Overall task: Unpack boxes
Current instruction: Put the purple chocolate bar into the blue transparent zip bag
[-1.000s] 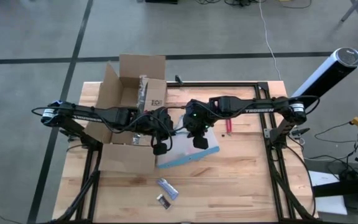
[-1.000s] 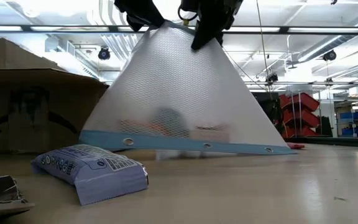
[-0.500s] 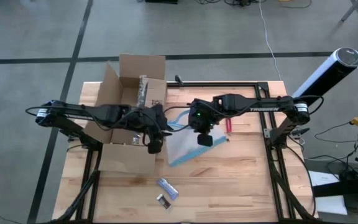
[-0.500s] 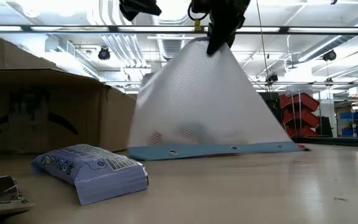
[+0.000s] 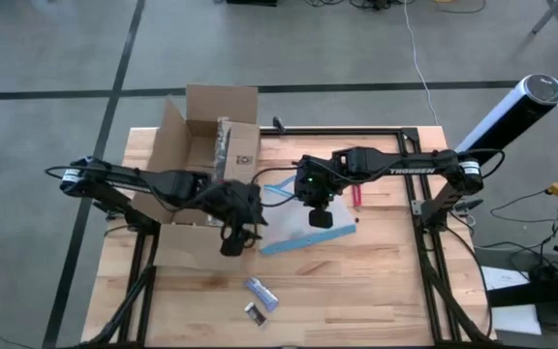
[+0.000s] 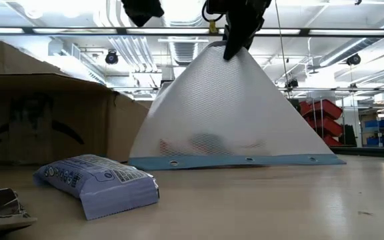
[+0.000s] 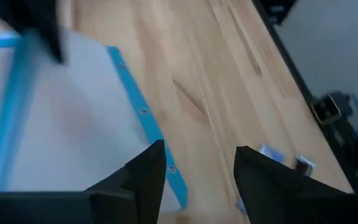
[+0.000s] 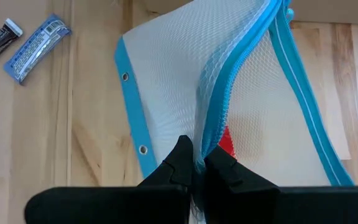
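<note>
The right gripper [image 8: 197, 163] is pinched on the mesh pouch [image 8: 185, 87] to the right of the open box [image 5: 200, 155]; the left gripper [image 7: 194, 165], fingers apart, should stay clear while it's carried away.

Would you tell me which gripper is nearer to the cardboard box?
Left. The left gripper hangs just beside the box, at its front flap; the right gripper is farther off, pinching the mesh pouch.

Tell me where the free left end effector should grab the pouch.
Grip the blue zipper edge at the pouch's raised top, beside the right end effector, coming from the box side. The pouch hangs tent-like, so that ridge stands clear; the left end effector is open nearby.
</note>
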Controlling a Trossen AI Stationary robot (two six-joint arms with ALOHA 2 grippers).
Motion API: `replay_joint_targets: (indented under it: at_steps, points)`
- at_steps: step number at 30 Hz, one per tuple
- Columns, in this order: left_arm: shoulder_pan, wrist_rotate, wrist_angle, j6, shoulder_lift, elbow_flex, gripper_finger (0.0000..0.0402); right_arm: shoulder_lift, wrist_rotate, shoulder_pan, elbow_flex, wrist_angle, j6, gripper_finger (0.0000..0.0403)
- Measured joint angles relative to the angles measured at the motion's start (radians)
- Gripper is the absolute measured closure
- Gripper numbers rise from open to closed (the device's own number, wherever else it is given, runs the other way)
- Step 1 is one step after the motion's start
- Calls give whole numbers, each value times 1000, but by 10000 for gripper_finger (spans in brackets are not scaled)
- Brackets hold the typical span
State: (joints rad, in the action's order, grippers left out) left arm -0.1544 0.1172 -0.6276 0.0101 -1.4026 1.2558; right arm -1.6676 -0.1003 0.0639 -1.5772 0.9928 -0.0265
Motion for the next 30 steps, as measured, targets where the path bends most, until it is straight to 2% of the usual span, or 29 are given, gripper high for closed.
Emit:
replay_joint_targets:
  at_steps: [8,21,30]
  points:
    - [-84,29,-1,72,-106,-56,215,0,19,0,-1,-3,8,403]
    - [-121,130,43,110,-227,-119,248,0,24,0,-2,-3,62,403]
    - [-228,113,98,102,-313,-152,228,0,25,0,-2,-10,91,403]
